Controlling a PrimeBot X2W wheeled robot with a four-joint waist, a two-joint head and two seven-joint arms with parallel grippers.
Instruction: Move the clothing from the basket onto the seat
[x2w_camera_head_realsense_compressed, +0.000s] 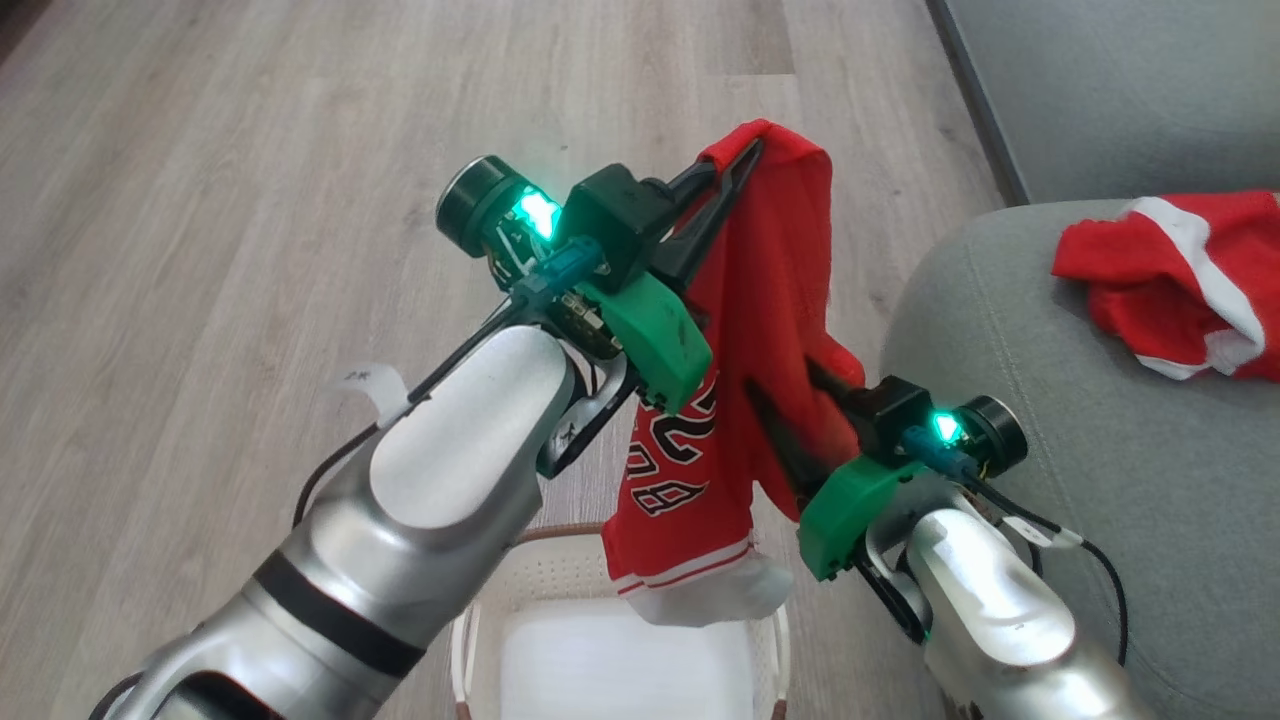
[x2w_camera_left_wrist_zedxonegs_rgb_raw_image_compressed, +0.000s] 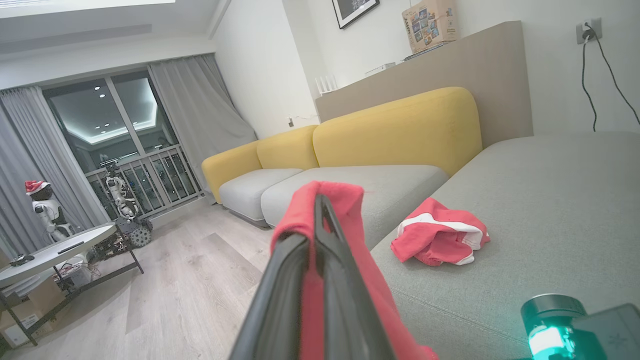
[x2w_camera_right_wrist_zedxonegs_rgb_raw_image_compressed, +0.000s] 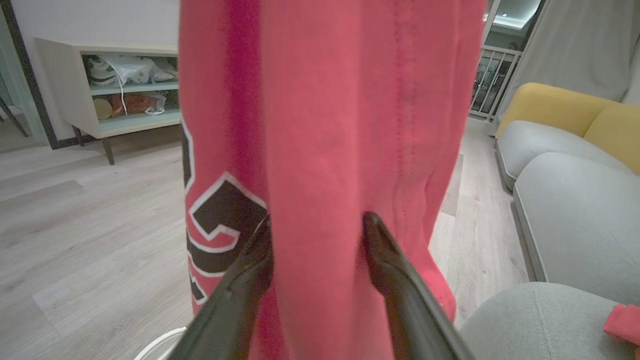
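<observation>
A red jersey (x2w_camera_head_realsense_compressed: 760, 330) with white-edged black numbers and white hem stripes hangs lengthwise at the centre of the head view. Its lower edge is over the white basket (x2w_camera_head_realsense_compressed: 470, 640) at the bottom. We see the left gripper (x2w_camera_head_realsense_compressed: 735, 175) pinched tight on its top fold. The right gripper (x2w_camera_head_realsense_compressed: 790, 410) stands spread lower down, fingers either side of the cloth. At the right, a second red garment (x2w_camera_head_realsense_compressed: 1170, 280) with white trim lies crumpled on the grey seat (x2w_camera_head_realsense_compressed: 1100, 450).

basket (x2w_camera_head_realsense_compressed: 545, 572): bottom edge cuts it | jersey (x2w_camera_head_realsense_compressed: 770, 290): numbers partly hidden
</observation>
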